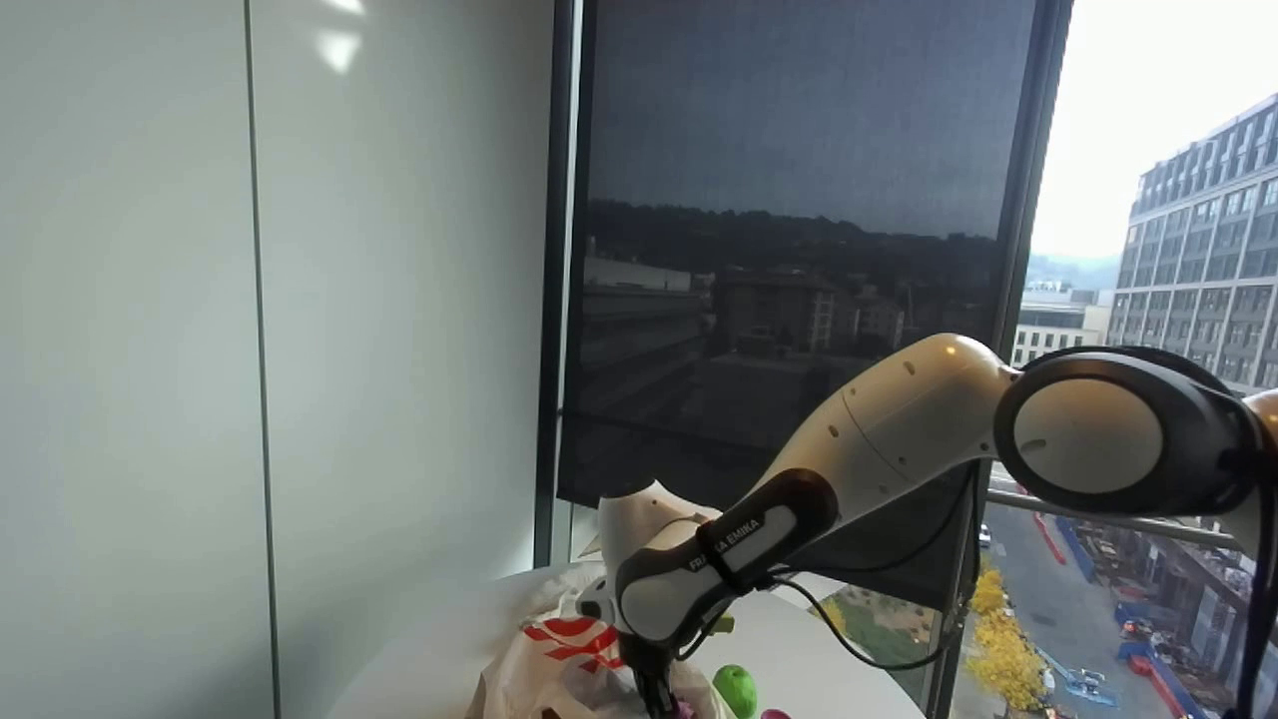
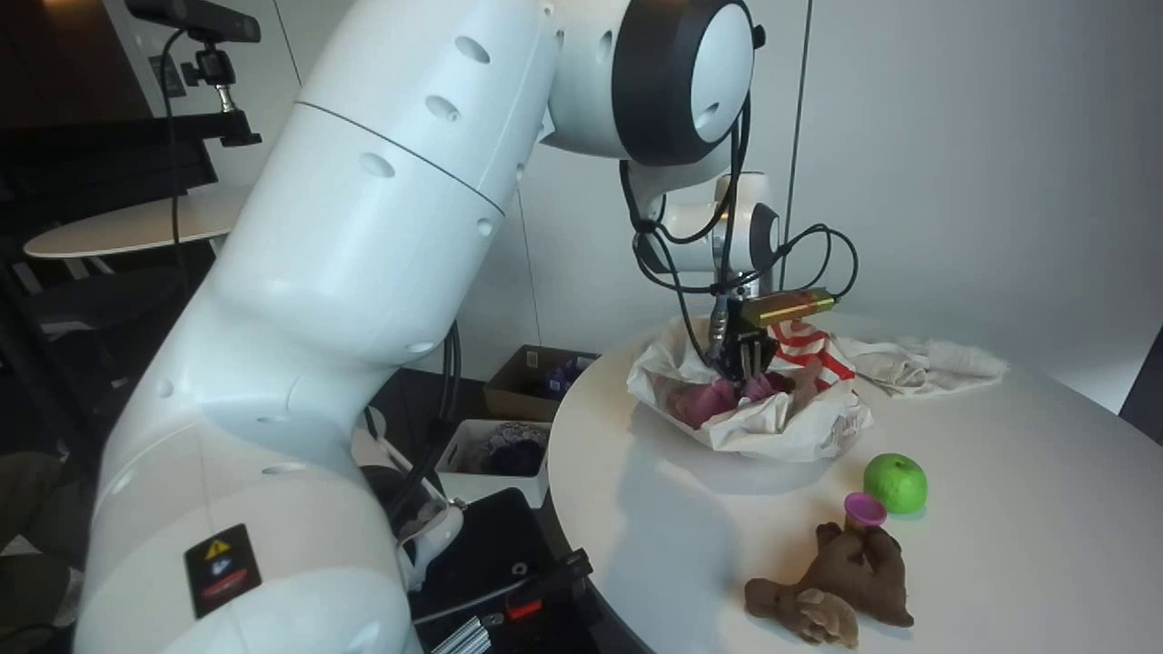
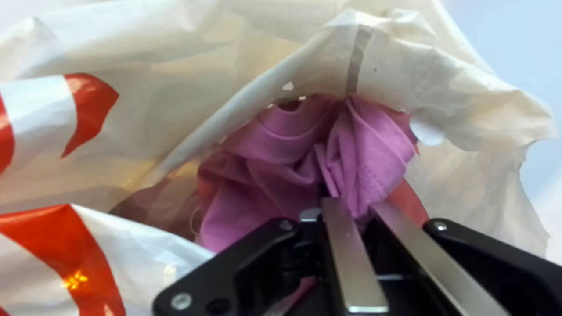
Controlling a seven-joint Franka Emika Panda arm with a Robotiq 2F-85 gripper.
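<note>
My gripper (image 3: 356,208) is shut on a bunched fold of purple cloth (image 3: 281,175). Pleats of the cloth run between the two metal-faced fingers (image 3: 351,254). More of the cloth spreads to the left of the jaws, and its lower part is hidden behind them. All around lies the mouth of a white plastic bag (image 3: 439,83) with red print. In an exterior view the gripper (image 2: 752,359) points down into that bag (image 2: 781,440), where pink-purple cloth (image 2: 704,402) shows. Something brownish sits in the bag close to the gripper, too unclear to name.
On the round white table (image 2: 1018,509), in front of the bag, are a green apple-like object (image 2: 895,483), a small purple-topped item (image 2: 864,510) and a brown plush toy (image 2: 849,577). A crumpled white cloth or bag (image 2: 927,365) lies behind. Cables (image 2: 822,232) loop beside the wrist.
</note>
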